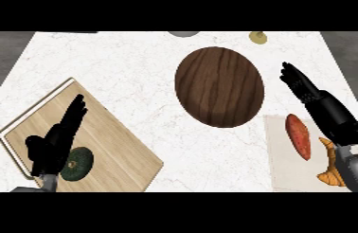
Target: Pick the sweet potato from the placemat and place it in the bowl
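Note:
An orange-red sweet potato (299,136) lies on a pale placemat (283,168) at the lower right. A wide dark wooden bowl (219,86) sits in the middle of the counter, to the upper left of the placemat. My right hand (308,92) hovers just right of the sweet potato and of the bowl, fingers straight and pointing away, holding nothing. My left hand (57,137) rests open over a wooden cutting board (115,147) at the lower left.
A dark green squash (77,163) lies on the cutting board beside my left hand. An orange croissant-like item (332,168) sits on the placemat, partly behind my right forearm. A grey object (183,33) and a small yellowish object (258,37) stand at the far edge.

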Robot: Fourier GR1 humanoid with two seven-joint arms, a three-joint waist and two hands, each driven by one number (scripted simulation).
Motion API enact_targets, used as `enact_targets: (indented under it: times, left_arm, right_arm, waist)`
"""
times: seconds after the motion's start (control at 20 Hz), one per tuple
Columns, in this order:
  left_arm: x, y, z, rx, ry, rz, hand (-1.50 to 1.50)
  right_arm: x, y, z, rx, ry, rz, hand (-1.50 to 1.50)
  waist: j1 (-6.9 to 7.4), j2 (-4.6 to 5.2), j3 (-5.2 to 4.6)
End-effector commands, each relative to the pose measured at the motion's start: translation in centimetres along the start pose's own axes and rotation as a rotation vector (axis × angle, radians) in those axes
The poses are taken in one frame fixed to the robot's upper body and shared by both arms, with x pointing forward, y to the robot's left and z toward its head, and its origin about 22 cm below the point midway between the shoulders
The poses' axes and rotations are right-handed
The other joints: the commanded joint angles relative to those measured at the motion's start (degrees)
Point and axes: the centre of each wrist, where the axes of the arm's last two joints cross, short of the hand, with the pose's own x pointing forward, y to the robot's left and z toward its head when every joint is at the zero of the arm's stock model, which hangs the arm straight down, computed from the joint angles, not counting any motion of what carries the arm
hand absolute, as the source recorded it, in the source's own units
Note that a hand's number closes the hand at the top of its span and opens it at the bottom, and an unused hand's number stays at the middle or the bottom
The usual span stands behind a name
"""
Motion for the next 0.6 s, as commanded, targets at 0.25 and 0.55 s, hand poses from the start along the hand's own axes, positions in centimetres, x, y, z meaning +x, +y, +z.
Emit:
enact_targets:
  times: [0.25,0.55]
  left_arm:
    - [5.9,3.3,-2.9,-0.071,-0.046,0.013,0.00]
    - [6.9,2.1,-4.3,-0.145,0.002,0.037,0.00]
  right_arm:
    - [-6.8,-4.7,5.4,-0.426,0.249,-0.219,1.50]
    - [-11.0,-0.9,8.5,-0.435,0.060,0.152,-1.50]
  waist:
    - [-1.37,-0.08,2.00]
    - [-0.99,-0.27,1.95]
